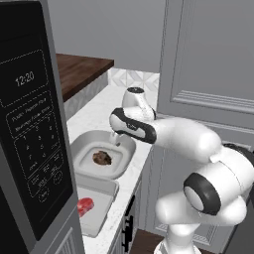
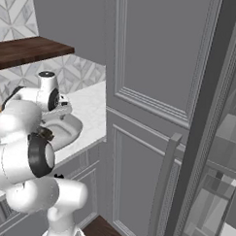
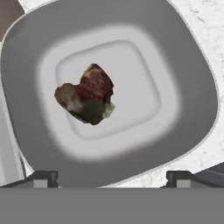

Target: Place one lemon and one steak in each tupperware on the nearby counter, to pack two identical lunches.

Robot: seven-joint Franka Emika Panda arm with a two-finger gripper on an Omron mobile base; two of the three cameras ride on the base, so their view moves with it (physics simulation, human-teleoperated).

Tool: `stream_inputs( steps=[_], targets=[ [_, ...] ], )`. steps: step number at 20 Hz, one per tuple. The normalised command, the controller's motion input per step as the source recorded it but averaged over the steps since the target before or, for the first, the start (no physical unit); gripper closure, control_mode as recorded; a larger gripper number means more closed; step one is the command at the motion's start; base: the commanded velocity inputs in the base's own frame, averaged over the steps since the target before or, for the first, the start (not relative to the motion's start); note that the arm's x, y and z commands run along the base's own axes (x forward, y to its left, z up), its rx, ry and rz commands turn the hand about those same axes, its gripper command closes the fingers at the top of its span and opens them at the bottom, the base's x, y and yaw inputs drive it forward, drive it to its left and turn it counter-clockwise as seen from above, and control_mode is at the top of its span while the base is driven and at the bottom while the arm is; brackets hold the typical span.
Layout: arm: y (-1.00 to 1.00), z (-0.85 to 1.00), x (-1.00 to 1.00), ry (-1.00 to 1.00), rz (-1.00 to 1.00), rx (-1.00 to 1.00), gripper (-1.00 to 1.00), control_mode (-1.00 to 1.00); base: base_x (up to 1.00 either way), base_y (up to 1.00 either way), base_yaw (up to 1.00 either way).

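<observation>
Dark brownish-red steak [image 3: 87,99] lies mid-floor in the deep, pale grey rounded-square tub [image 3: 192,87]; gripper [image 3: 111,178] hangs above it, fingers spread, empty; the meat looks limp and slick, best pinched across its edges

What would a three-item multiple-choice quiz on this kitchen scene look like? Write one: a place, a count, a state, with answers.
1. Where does the darker steak lie?
A. in the deep tub
B. on the wooden top
C. on the floor

2. How many steaks show on the counter in the left base view?
A. none
B. two
C. four

3. How does the gripper stand?
A. shut on a lemon
B. shut on the steak
C. open, holding nothing

Answers: 1 A, it rests on the tub's floor. 2 B, the red steak lies in the flat tray. 3 C, its fingertips stand wide apart above the tub.
</observation>
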Motion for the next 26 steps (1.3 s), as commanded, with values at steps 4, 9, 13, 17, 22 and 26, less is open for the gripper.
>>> stream_inputs(
  steps=[4, 9, 13, 17, 22, 26],
  targets=[
    [-0.56, 0.33, -1.0, -0.02, -0.13, 0.0, -1.0, -1.0, 0.0, 0.0, 0.0],
    [-0.64, 0.16, -1.0, 0.0, -0.22, 0.03, -1.0, -1.0, 0.0, 0.0, 0.0],
    [-0.63, 0.14, -1.0, 0.06, -0.3, 0.08, -1.0, -1.0, 0.0, 0.0, 0.0],
    [-0.55, 0.23, -0.88, 0.14, -0.37, 0.09, -1.0, -1.0, 0.0, 0.0, 0.0],
    [-0.28, 0.31, -0.65, 0.06, -0.39, 0.03, -1.0, -1.0, 0.0, 0.0, 0.0],
    [0.0, 0.66, -0.58, -0.03, -0.21, 0.0, -1.0, -1.0, 0.0, 0.0, 0.0]
  ],
)
